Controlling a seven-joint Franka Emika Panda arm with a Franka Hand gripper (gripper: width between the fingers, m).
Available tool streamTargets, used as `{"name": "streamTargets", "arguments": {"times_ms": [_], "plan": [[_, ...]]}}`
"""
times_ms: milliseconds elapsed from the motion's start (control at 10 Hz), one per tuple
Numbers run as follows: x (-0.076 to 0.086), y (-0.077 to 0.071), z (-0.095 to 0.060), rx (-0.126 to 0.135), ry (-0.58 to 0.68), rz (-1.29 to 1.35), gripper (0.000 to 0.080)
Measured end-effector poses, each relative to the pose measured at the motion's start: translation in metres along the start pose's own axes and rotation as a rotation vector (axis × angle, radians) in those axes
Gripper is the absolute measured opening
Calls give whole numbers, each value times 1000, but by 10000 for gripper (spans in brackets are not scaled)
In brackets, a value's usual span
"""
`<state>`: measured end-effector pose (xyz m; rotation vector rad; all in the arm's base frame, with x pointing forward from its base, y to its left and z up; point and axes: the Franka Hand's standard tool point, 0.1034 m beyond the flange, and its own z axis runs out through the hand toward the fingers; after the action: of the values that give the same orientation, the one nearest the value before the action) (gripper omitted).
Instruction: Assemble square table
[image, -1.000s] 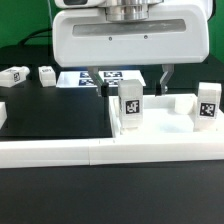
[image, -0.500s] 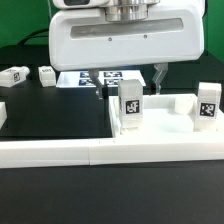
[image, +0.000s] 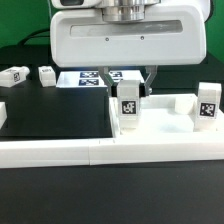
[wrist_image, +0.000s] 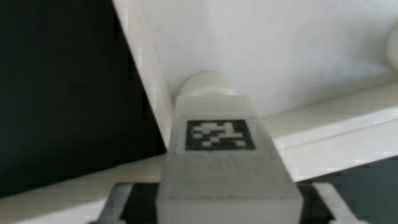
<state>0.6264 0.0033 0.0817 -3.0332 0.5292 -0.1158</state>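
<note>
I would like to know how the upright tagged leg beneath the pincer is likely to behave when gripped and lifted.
The leg looks like rigid moulded plastic, so it should stay stiff. It stands tall on a narrow base, so an uneven nudge may tip it. Its smooth faces might slip in the pincer.

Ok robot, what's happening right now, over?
Gripper straddling standing leg, gripping it. Leg sits on white tabletop. Another leg at exterior view's right, apart. Nothing blocking seen.
</note>
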Motion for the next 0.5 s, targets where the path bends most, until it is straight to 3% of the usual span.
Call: {"name": "streamTargets", "arguments": {"times_ms": [200,500], "plan": [[0,1,1,-9,1,292,289],[0,5,2,58,-29,775,290]]}}
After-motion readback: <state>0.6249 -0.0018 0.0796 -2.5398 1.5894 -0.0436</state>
